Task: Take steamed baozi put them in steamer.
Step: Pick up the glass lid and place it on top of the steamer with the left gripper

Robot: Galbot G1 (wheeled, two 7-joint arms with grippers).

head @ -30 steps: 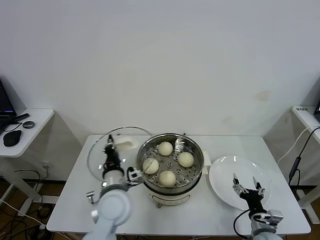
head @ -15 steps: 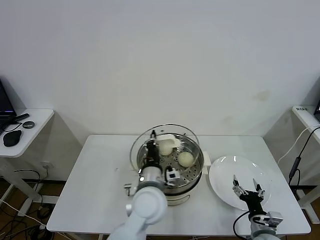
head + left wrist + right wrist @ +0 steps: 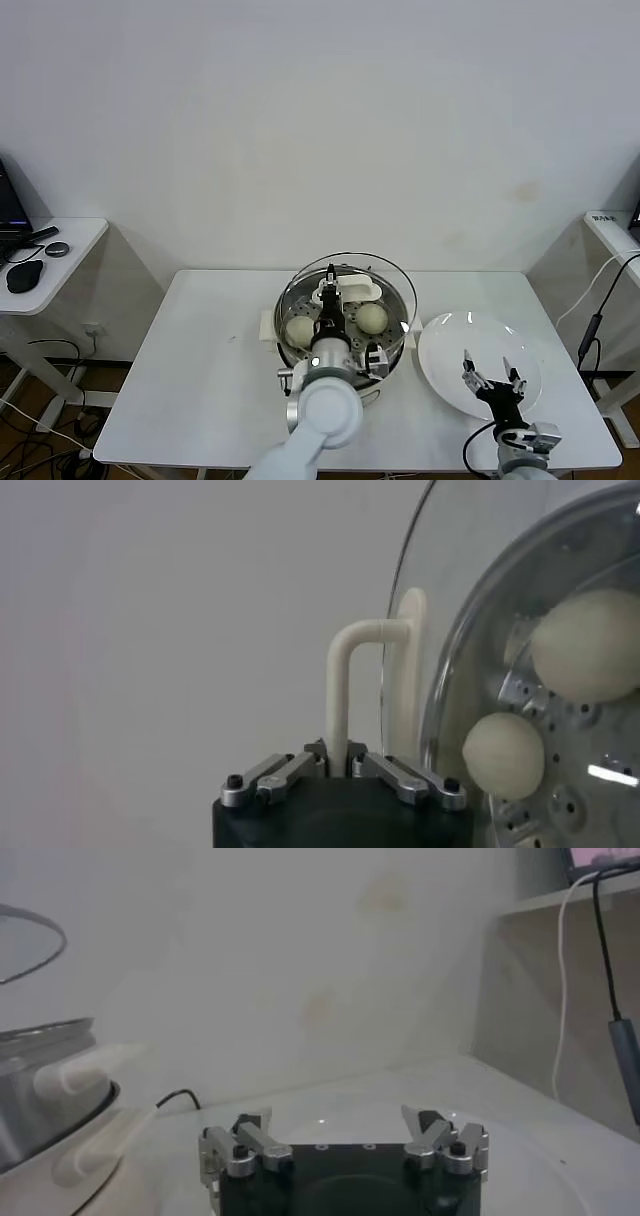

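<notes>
Bright, even indoor light, soft shadows only. Small glare spots on the white plate at lower right and on the pot rim at centre. Head view sharp; wrist views soft, backgrounds slightly blurred.

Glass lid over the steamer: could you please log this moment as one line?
left gripper: shut on glass lid handle | lid: over steamer | baozi: inside | right gripper: open above plate

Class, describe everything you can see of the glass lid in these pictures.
The glass lid is round, clear glass with a cream-white loop handle. The left gripper is shut on that handle, holding the lid tilted above the steamer. Baozi show through the glass. Its rim seems clear of the pot.
</notes>
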